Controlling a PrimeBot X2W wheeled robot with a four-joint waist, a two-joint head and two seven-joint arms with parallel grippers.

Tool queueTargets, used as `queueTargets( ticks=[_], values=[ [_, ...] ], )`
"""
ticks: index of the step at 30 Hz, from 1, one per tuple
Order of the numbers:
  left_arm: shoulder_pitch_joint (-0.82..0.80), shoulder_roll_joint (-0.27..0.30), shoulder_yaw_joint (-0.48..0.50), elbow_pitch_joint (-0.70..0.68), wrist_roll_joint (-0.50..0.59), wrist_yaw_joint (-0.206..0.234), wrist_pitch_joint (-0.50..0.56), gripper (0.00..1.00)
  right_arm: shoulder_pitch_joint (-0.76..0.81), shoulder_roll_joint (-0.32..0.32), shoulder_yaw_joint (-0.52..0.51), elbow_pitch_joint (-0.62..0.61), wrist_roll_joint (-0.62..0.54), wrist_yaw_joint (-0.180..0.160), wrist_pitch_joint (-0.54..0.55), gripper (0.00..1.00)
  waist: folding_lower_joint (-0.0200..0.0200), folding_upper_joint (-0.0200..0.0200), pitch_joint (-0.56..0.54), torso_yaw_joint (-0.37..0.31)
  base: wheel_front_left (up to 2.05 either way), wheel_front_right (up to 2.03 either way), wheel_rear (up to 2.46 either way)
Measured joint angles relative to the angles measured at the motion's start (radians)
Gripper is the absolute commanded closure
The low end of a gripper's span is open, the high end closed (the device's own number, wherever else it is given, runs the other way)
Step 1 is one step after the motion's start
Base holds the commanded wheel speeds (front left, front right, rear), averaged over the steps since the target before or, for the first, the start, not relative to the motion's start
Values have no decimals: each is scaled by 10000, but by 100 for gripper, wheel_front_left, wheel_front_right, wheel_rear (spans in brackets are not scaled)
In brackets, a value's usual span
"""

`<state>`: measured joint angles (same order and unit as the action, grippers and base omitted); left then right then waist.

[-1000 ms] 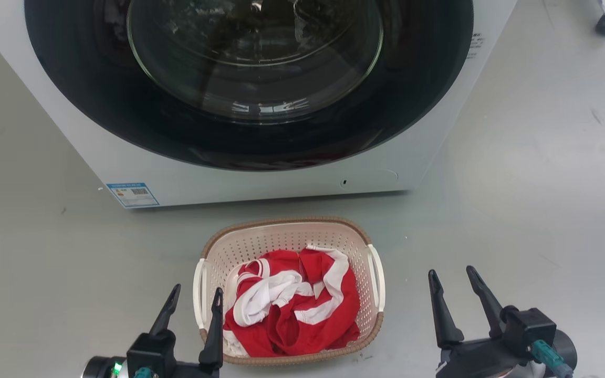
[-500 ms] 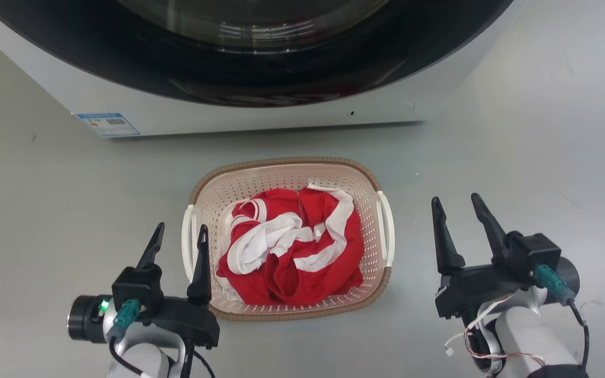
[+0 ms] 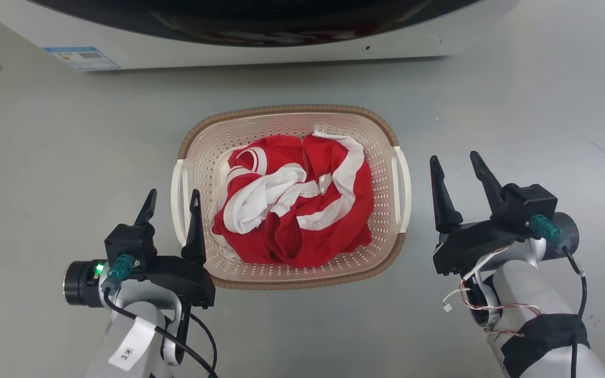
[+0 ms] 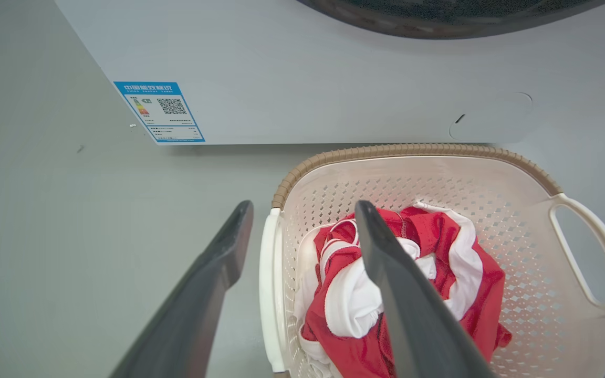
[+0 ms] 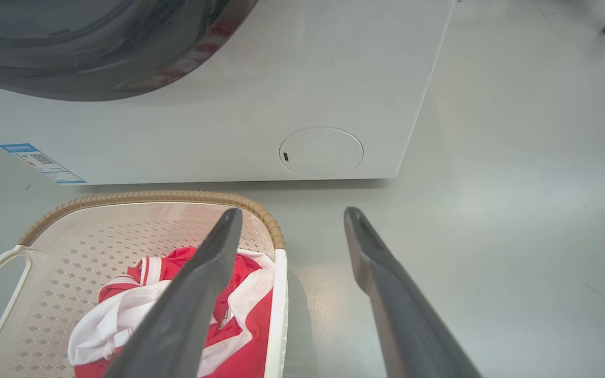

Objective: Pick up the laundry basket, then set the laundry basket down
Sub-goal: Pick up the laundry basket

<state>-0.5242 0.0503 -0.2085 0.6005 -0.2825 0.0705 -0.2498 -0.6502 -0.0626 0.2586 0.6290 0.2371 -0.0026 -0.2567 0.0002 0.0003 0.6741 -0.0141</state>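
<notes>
Grey floor (image 3: 45,157) before the washer (image 3: 229,52) carries the basket (image 3: 287,110), its long axis running across you, one white handle toward each hand. Your left hand (image 3: 173,193) is nearer: fingers apart, astride the left handle (image 3: 176,178), gripping nothing. Whether they touch it can't be told. Your right hand (image 3: 453,156), also spread and empty, sits just outside the right handle (image 3: 405,189). You'd likely bring it inward before closing both.
</notes>
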Motion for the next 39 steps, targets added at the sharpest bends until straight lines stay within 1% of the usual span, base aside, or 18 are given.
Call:
queueTargets(
  ticks=[11,12,16,20,21,24,32,36,39],
  values=[
    [-863,-69,42,1363,-230,-19,2,0,-1017,2,176,1381,102,29,2,0,-1,-1,716,163,0,0,0],
    [-925,-75,50,1461,-236,-79,2,0,-1078,0,207,1513,104,29,0,0,-1,-1,753,180,0,0,0],
    [-1153,-100,38,1958,-263,-155,6,0,-1232,-2,575,1904,407,29,2,0,-1,-1,841,249,0,0,0],
    [-1384,-125,0,2366,-330,-199,6,0,-1299,-4,924,2176,813,-40,0,0,-2,-1,905,313,0,0,0],
    [-1450,-125,-19,2472,-330,-280,13,0,-1341,-6,1003,2232,857,-61,2,0,-2,-1,921,329,0,0,0],
    [-1592,-132,-65,2748,-332,-284,15,0,-1461,-6,1197,2347,1011,-67,2,0,-2,-2,966,366,0,0,0],
    [-1964,-150,-211,3371,-376,-500,50,0,-1737,-8,1712,2625,1534,-173,0,0,-2,-3,1125,383,0,0,0],
    [-2172,-163,-293,3687,-376,-627,113,0,-1977,-8,1948,2777,1772,-251,2,0,-1,-3,1245,340,0,0,0],
    [-2324,-184,-337,3923,-378,-635,123,0,-2011,-19,2067,2909,2015,-343,2,0,-1,-3,1295,307,0,0,0]
  ],
)
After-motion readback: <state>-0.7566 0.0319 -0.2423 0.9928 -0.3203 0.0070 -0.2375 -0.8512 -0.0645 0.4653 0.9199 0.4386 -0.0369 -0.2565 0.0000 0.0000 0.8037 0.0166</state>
